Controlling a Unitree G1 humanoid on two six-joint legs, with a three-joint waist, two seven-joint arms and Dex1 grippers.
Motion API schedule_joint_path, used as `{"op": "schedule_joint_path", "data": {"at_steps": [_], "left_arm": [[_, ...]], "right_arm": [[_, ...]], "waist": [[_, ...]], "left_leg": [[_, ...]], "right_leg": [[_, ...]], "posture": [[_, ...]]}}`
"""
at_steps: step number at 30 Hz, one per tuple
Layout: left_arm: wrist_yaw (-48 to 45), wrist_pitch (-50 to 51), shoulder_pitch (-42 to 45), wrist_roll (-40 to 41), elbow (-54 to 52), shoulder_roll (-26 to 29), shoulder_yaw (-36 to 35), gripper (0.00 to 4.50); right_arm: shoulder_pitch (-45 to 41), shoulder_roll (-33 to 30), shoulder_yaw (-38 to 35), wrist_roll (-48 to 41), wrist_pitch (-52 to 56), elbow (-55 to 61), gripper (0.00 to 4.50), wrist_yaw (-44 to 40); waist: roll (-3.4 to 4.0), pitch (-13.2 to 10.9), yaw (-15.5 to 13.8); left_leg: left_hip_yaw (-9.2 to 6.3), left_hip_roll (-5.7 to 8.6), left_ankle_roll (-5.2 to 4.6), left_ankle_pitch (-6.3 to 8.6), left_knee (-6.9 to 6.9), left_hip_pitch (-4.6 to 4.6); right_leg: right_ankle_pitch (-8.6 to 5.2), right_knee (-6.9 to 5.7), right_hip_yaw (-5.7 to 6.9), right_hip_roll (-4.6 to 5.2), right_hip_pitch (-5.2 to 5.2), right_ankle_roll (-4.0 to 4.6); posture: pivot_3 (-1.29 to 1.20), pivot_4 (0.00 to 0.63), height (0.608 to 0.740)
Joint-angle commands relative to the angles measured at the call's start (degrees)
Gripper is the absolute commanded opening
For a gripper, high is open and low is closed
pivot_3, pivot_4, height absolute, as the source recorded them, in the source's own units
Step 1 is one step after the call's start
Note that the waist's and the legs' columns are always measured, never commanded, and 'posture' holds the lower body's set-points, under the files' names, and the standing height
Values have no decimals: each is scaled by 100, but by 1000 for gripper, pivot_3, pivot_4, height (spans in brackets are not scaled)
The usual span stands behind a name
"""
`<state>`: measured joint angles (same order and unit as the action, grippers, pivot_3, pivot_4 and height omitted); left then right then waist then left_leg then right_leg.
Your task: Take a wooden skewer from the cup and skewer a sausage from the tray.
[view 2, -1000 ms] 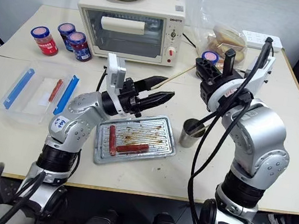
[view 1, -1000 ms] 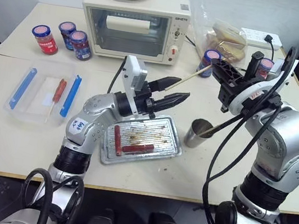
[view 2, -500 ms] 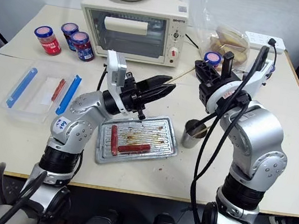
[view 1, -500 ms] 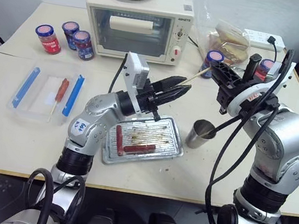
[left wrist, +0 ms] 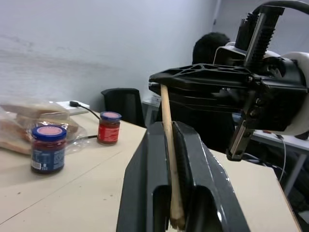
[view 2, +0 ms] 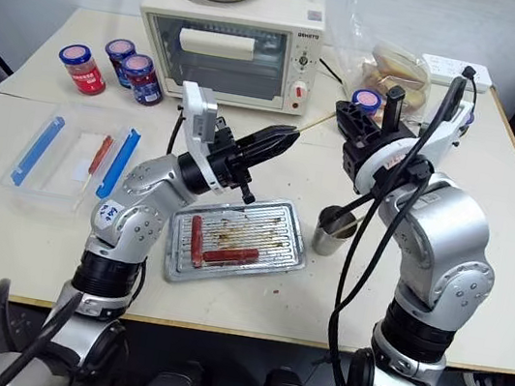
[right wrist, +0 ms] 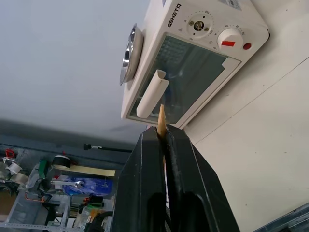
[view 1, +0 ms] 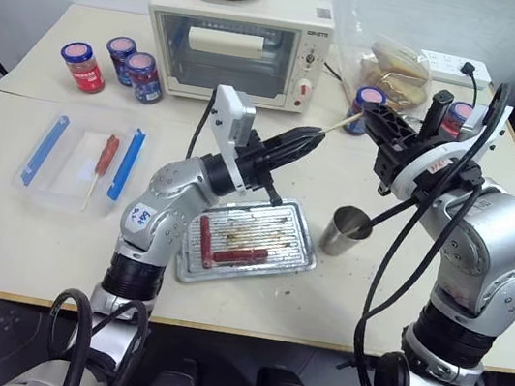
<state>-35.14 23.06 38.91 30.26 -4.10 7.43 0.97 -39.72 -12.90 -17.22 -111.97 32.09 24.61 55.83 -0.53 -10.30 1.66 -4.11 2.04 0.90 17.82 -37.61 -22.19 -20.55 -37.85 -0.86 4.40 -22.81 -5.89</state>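
Both of your grippers are squeezed shut on the same wooden skewer [view 1: 340,125]. Your left gripper [view 1: 311,139] pinches one end and your right gripper [view 1: 371,119] pinches the other, up in the air above the table [view 1: 16,233]. Two sausages lie in the tray [view 1: 302,228] below. The cup [view 1: 342,231] stands just beside the tray.
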Motion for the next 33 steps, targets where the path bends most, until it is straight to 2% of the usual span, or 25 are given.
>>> {"op": "schedule_joint_path", "data": {"at_steps": [1,3,4,7,9,13,15,17,20,21,24,25,28,33], "left_arm": [[135,-112,179,37,-84,-11,-188,23],[145,-107,177,23,-87,24,-207,23],[141,-96,175,19,-92,53,-217,0],[105,100,158,101,-179,266,-322,0],[-51,336,83,253,-339,562,-431,0],[-294,713,-58,484,-598,1109,-591,0],[-510,1024,-215,690,-826,1593,-804,0],[-762,1357,-425,920,-1058,2177,-1066,0],[-1079,1695,-747,1162,-1296,2936,-1379,0],[-1200,1790,-885,1251,-1371,3178,-1503,0],[-1524,2078,-1378,1508,-1633,3844,-1959,0],[-1605,2162,-1537,1606,-1707,4011,-2110,0],[-1902,2324,-2030,1842,-1908,4444,-2514,0],[-2345,2390,-2768,2004,-2148,4941,-3039,0]], "right_arm": [[4,-83,-19,-103,-15,219,0,-115],[23,-117,-21,-103,-8,212,0,-142],[29,-139,-20,-103,4,207,392,-163],[26,-774,65,-103,466,61,1026,-496],[-99,-1507,214,-103,955,-83,1506,-903],[-322,-2676,508,153,1689,-309,1506,-1822],[-554,-3342,796,839,2302,-239,1506,-2761],[-780,-4053,1305,1958,2795,123,1506,-4044],[-863,-4756,2041,3466,2757,678,1506,-5852],[-842,-4867,2220,3835,2644,779,1506,-6332],[-767,-4904,2597,4620,2411,882,1992,-7391],[-749,-4857,2677,4807,2369,875,2335,-7617],[-725,-4722,2975,5430,2177,887,2971,-8286],[-676,-4387,3743,6531,1916,799,2971,-9109]], "waist": [[0,0,-1],[0,0,0],[0,0,0],[0,0,-1],[0,0,-3],[2,-2,0],[2,-2,0],[6,-4,9],[9,-6,6],[9,-6,-9],[8,-6,-21],[8,-6,-22],[8,-7,-23],[8,-7,-21]], "left_leg": [[0,0,0,0,0,0],[0,0,0,0,0,0],[-1,0,0,0,0,0],[0,0,0,0,0,0],[0,0,0,0,0,-1],[0,-2,-1,0,4,-3],[-3,-6,-1,0,7,-3],[-2,-7,-1,0,12,-4],[-4,-17,-1,0,27,-3],[-6,-20,0,1,30,-2],[-10,-19,1,0,31,-5],[-10,-17,2,0,31,-6],[-11,-11,2,0,29,-7],[-17,-11,3,0,35,-6]], "right_leg": [[0,0,0,0,0,0],[0,0,1,0,0,0],[0,0,1,0,0,0],[0,0,1,0,0,0],[0,3,1,0,0,0],[0,9,1,-1,0,0],[0,14,4,-4,0,0],[0,19,3,-4,0,0],[0,38,2,-14,-6,1],[-1,49,3,-18,-6,2],[-1,69,6,-12,-5,2],[-1,71,5,-6,-5,2],[0,74,6,4,-3,0],[1,81,11,6,-3,1]], "posture": [[0,150,740],[0,150,740],[0,150,740],[0,150,740],[0,150,740],[0,150,740],[0,150,740],[0,150,740],[0,150,740],[0,150,740],[0,150,740],[0,150,740],[0,150,740],[0,150,740]]}}
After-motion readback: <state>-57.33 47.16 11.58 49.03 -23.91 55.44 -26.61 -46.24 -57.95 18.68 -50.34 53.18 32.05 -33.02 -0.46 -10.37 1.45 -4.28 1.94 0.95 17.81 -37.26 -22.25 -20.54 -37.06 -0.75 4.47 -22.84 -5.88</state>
